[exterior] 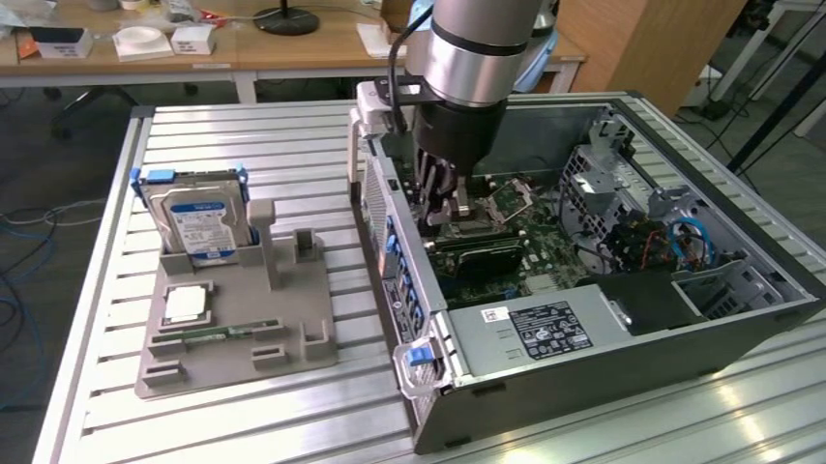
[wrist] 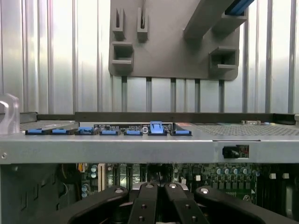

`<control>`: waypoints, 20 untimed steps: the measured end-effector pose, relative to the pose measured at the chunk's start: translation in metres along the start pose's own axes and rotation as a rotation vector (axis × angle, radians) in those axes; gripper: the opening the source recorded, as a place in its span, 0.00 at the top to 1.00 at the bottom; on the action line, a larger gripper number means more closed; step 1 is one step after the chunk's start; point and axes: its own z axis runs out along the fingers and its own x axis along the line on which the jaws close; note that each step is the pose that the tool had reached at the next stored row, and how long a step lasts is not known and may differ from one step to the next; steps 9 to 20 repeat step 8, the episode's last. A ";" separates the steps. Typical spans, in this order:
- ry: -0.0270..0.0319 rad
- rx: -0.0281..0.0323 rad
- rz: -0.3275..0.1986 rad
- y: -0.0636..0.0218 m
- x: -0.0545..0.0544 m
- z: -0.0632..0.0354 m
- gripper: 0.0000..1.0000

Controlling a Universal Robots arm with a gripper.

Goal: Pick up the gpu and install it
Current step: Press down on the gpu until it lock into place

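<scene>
My gripper (exterior: pixel 451 218) is lowered into the open computer case (exterior: pixel 722 319), over the motherboard (exterior: pixel 543 261). Its jaws are shut, and the black fingers (wrist: pixel 145 201) sit close together in the wrist view. Directly under the fingertips stands the gpu (exterior: pixel 481 257), a dark flat card low over the motherboard, with its upper edge at the fingertips. The arm hides where the fingertips meet the card. How deep the card sits in its slot cannot be told.
On the exterior view's left, a grey parts holder (exterior: pixel 232 338) carries a silver hard drive (exterior: pixel 196 224) with a blue-white label and a narrow green memory stick (exterior: pixel 207 334). The case wall (wrist: pixel 140 147) with blue clips crosses the wrist view. A power supply (exterior: pixel 536 333) fills the case's near end.
</scene>
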 end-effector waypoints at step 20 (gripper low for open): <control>0.0000 0.0000 0.000 0.0000 0.000 0.0000 0.89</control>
